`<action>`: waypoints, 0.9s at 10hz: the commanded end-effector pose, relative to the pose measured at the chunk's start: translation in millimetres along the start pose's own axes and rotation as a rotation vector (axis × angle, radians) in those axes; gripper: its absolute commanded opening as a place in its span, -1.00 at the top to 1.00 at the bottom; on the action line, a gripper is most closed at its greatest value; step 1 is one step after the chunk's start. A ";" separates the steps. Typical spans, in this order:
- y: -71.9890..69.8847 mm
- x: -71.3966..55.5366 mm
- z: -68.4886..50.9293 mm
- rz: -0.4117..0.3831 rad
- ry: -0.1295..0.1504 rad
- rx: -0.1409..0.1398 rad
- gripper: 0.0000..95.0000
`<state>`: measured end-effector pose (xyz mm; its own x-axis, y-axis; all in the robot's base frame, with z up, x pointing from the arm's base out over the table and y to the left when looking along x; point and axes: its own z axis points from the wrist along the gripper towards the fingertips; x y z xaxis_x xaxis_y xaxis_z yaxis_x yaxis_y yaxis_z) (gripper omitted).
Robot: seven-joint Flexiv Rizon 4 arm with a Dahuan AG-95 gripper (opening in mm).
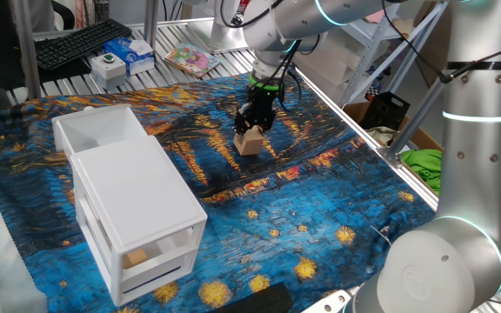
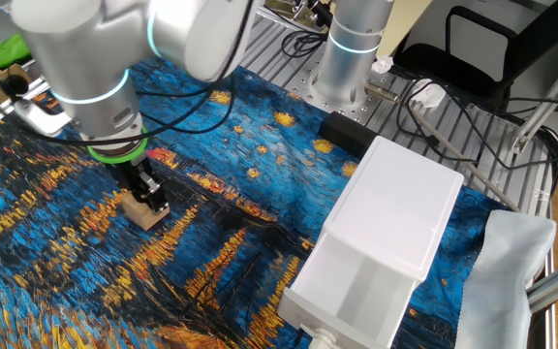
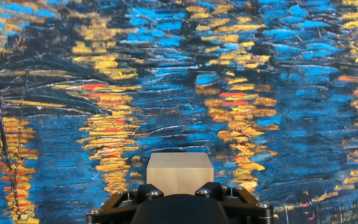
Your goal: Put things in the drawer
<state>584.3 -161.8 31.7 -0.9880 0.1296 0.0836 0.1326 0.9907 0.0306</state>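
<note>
A light-tan wooden cube block (image 1: 249, 143) is in the middle of the painted cloth, right at its surface; I cannot tell whether it touches. My gripper (image 1: 253, 130) comes down from above and is shut on its top. The other fixed view shows the same block (image 2: 146, 211) under the black fingers (image 2: 149, 192). In the hand view the block (image 3: 179, 168) fills the gap just ahead of the gripper (image 3: 179, 186). The white cabinet's top drawer (image 1: 103, 130) stands pulled out and open, its inside bare (image 2: 352, 286). It is well to the left of the gripper.
The white cabinet (image 1: 137, 209) stands at the front left, with a tan block (image 1: 136, 256) behind a see-through lower front. A keyboard (image 1: 81, 42), small boxes (image 1: 129, 54) and a booklet (image 1: 190, 59) lie beyond the cloth's far edge. My own robot arm (image 1: 446, 265) stands at the front right.
</note>
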 end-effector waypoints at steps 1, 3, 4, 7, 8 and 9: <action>-0.1 -2.6 0.8 -0.002 0.002 0.004 1.00; -0.1 -2.6 0.8 -0.006 -0.004 0.008 1.00; -0.1 -2.6 0.8 -0.009 -0.006 0.008 1.00; -0.1 -2.6 0.8 -0.033 -0.019 0.012 1.00; -0.1 -2.6 0.8 -0.032 -0.021 0.014 1.00; -0.1 -2.6 0.8 -0.044 -0.038 0.015 1.00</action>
<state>589.0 -162.2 30.2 -0.9946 0.0896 0.0517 0.0907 0.9957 0.0205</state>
